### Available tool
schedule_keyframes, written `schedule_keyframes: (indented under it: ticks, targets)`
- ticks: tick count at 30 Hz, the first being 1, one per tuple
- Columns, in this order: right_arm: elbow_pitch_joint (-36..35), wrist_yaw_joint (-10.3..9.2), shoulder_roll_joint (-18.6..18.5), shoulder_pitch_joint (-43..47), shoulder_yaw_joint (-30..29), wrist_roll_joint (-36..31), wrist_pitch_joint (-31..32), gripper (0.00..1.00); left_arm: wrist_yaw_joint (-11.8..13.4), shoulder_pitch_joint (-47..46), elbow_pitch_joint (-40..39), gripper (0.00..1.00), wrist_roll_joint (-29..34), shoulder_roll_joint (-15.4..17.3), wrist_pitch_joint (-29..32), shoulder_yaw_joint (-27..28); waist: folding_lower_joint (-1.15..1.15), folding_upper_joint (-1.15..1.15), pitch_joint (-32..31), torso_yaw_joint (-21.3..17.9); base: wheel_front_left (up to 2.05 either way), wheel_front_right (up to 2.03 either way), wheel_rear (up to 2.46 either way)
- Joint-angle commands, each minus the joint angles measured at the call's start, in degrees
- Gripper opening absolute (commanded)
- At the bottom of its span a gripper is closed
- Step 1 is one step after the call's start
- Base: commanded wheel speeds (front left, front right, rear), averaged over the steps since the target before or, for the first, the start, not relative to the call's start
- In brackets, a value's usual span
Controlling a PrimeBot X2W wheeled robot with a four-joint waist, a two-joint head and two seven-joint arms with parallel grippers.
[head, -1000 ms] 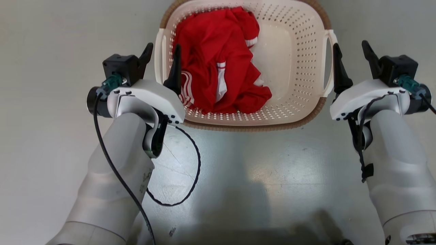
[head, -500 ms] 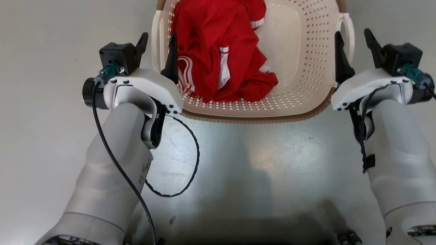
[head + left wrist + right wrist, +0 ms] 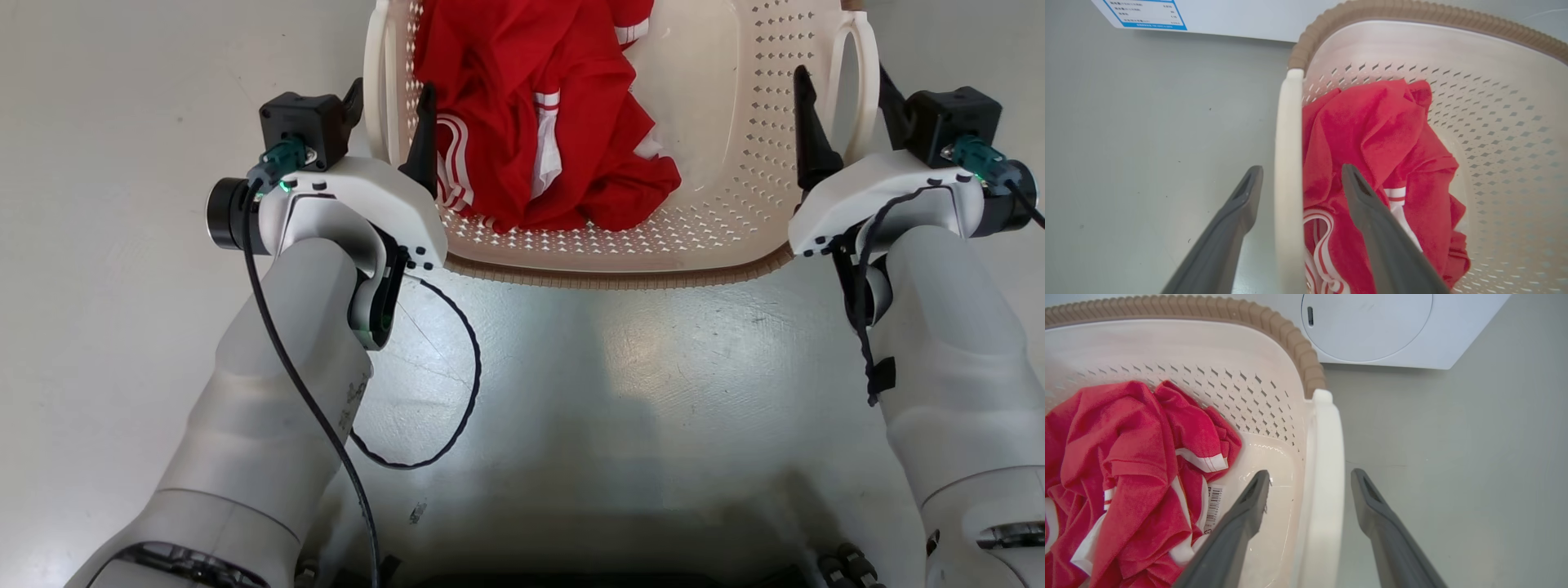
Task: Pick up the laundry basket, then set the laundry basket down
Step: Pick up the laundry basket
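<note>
The left hand (image 3: 390,90) is spread wide, one dark finger outside the laundry basket (image 3: 612,278) and the other inside it; the basket's white left handle (image 3: 1288,163) stands in the gap between them, with a sliver of space on either side, so nothing is pinched; the inner finger lies just beside a crumpled red garment (image 3: 555,122) with white stripes, heaped in the left half of the basket; the basket itself sits on the pale grey floor (image 3: 98,245) straight ahead of the robot, between the two arms, its brown ribbed rim nearest the body; its right half shows a bare perforated wall; the right hand (image 3: 843,77) is likewise spread, straddling the white right handle (image 3: 1325,477) without closing on it; beyond that corner stands a white washing machine (image 3: 1372,326) with a round door.
</note>
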Motion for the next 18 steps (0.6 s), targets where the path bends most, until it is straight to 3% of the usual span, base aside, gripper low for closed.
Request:
schedule_keyframes:
  ticks: [1,18]
  targets:
    - [0.16,0.34,0.89,1.23,1.15,-0.24,-0.61,1.00,0.40,0.09,0.09,1.00,-0.41,1.21,-0.30,0.42,0.00,0.00,0.03,0.05,0.00,0.00,0.00]
    - [4.10,0.34,0.89,0.27,2.70,1.94,-0.61,1.00,0.95,-3.09,4.99,1.00,-4.07,1.21,-0.30,-4.99,0.00,0.00,0.32,0.37,0.00,0.00,0.00]
